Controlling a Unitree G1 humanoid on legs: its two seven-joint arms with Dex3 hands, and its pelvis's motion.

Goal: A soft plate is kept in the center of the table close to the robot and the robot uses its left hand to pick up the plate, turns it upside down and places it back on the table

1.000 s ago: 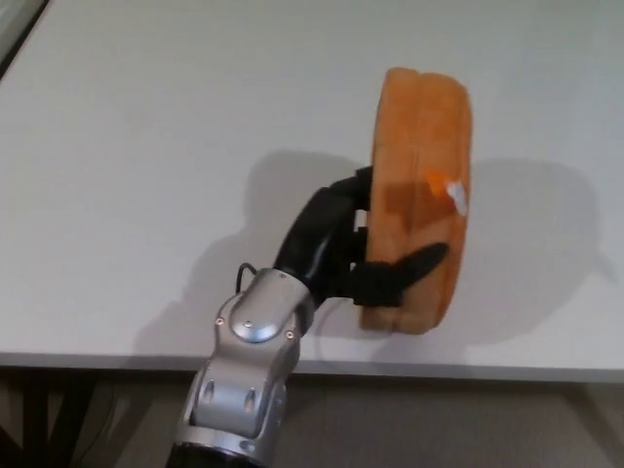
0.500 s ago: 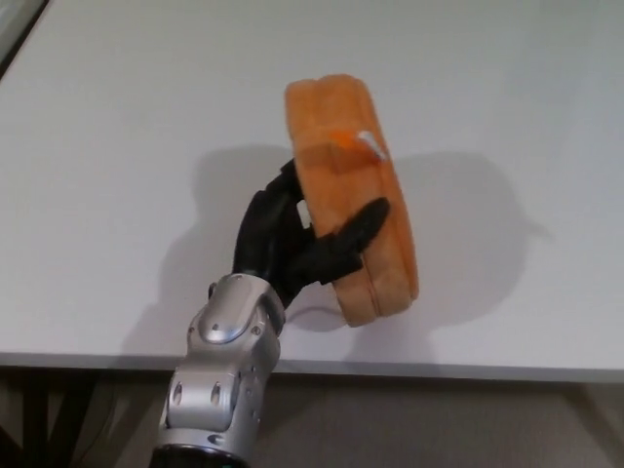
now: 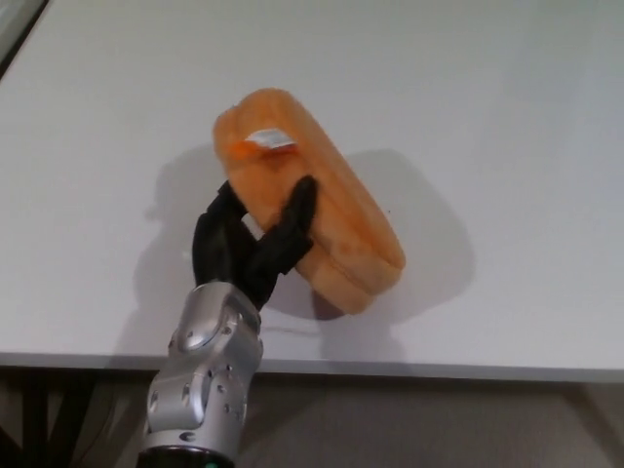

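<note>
The soft orange plate (image 3: 322,210) is held up in the air on its edge, tilted so its length runs from upper left to lower right. A small white and orange tag (image 3: 263,141) shows near its top end. My left hand (image 3: 249,244) is shut on the plate from below, black fingers (image 3: 292,219) wrapped over its near face. The silver wrist and forearm (image 3: 200,375) rise from the bottom edge of the picture. The plate hangs above the white table (image 3: 468,97), over its near part. My right hand does not show.
The table's front edge (image 3: 439,369) runs across the bottom of the view, with the floor below it. A dark strip (image 3: 15,29) shows at the table's far left corner. The plate's shadow lies on the table to its right.
My left hand has rolled the plate leftward, from standing nearly upright to a steep diagonal tilt. The hand and plate have also shifted left, and the tag now sits at the top left.
</note>
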